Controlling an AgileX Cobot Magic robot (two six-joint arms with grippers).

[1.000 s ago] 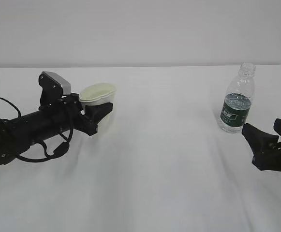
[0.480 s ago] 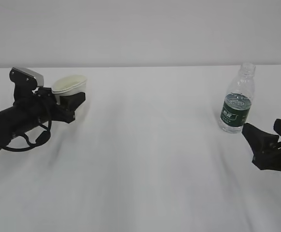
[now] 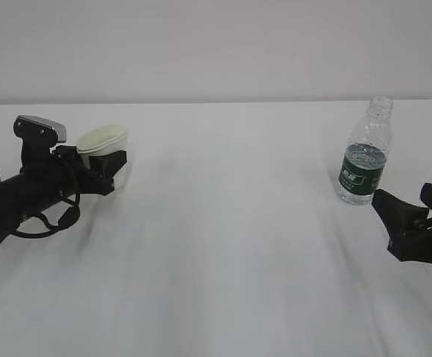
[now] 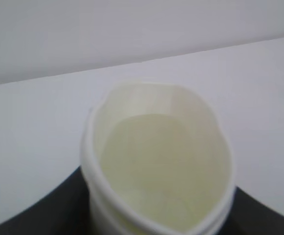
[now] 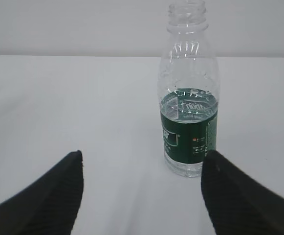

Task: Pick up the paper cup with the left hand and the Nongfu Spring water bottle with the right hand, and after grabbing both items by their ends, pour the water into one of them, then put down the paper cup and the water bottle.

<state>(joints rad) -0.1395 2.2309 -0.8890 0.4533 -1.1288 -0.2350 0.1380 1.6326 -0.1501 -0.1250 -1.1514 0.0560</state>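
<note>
On the white desk (image 3: 223, 245), the right hand (image 3: 416, 227) is waiting nearest the camera, jaws spread wide and empty just short of the standing Nongfu Spring water bottle (image 3: 365, 152). Farther left, the left hand (image 3: 100, 165) is squeezing the paper cup (image 3: 104, 143). Bottle pickup and pouring look already done.

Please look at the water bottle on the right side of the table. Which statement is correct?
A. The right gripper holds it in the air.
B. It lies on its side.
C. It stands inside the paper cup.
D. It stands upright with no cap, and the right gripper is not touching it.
D: the water bottle stands upright on the table with an open neck, and the right gripper waits open in front of it.
</note>
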